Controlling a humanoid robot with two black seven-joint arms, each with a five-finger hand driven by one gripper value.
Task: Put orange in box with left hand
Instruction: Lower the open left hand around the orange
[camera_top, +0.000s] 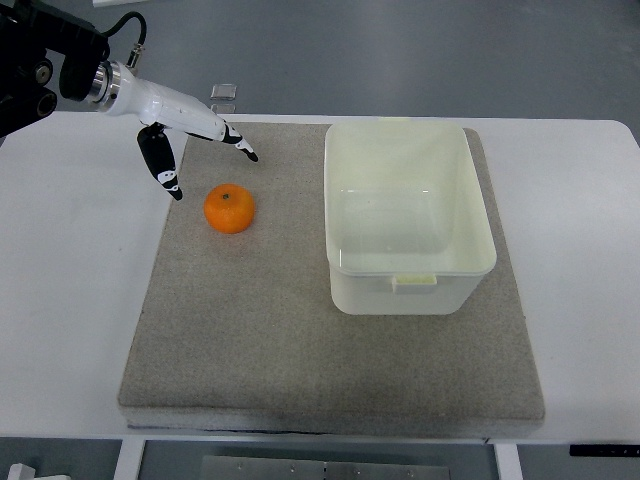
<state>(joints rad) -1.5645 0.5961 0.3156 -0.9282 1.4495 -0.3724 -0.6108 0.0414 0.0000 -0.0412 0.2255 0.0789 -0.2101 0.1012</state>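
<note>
— Across the whole frame, any print to read off? A label, a brand, anything?

— No lettering I can make out. The pale cream rectangular plastic box (409, 216) at centre right is plain on its walls, and the small tab on its lower rim is blank as far as I can tell. The little clear square object (224, 92) just beyond the white table (70, 300), up near the top edge, is too small to read.

— Then over to the hand.

— Upper left: the left hand (185, 130), white with black-tipped fingers (246, 152), comes in from the left edge on a black arm with a silver wrist ring. It's spread wide and holds nothing. One finger points right and down over the mat, the thumb hangs down and slightly to the right.

— Touching the fruit?

— No. The round orange fruit (230, 209) sits on the grey felt-like mat (330, 360) just below the hand, between those two spread digits but apart from both tips.

— And relative to the box?

— Left of it, well clear, resting on the mat at upper left of centre. The box stands open-topped on the same mat.
</note>
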